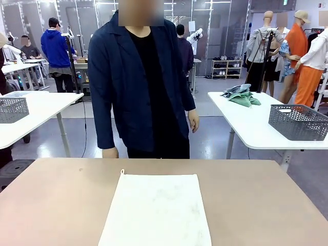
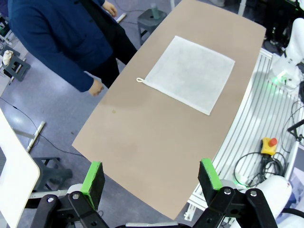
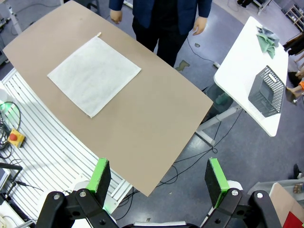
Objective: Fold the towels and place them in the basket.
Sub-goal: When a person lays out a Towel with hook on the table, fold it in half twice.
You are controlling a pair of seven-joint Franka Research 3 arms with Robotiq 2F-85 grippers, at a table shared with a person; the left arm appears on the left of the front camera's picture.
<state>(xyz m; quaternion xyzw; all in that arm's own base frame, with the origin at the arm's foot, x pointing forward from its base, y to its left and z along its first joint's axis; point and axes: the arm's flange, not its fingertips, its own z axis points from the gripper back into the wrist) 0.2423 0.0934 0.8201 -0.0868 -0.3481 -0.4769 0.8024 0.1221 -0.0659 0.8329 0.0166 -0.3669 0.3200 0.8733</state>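
Lying flat on the brown counter (image 1: 56, 200) is the cream-white towel (image 1: 156, 210), with its little loop (image 1: 122, 171) at the far left corner. The left tool (image 2: 151, 176) hangs high above the counter, wide open and holding nothing. The right tool (image 3: 159, 175) is wide open and empty too. A person (image 1: 141, 82) stands at the far side.

The tan worktop (image 1: 266, 200) carries 1 cream-white towel (image 1: 156, 210), spread flat and unfolded, midway across and close to the robot's edge. Its small corner loop (image 1: 122, 171) lies on the surface at the far left corner. A tiny dark speck (image 1: 80, 170) marks the worktop left of that loop.
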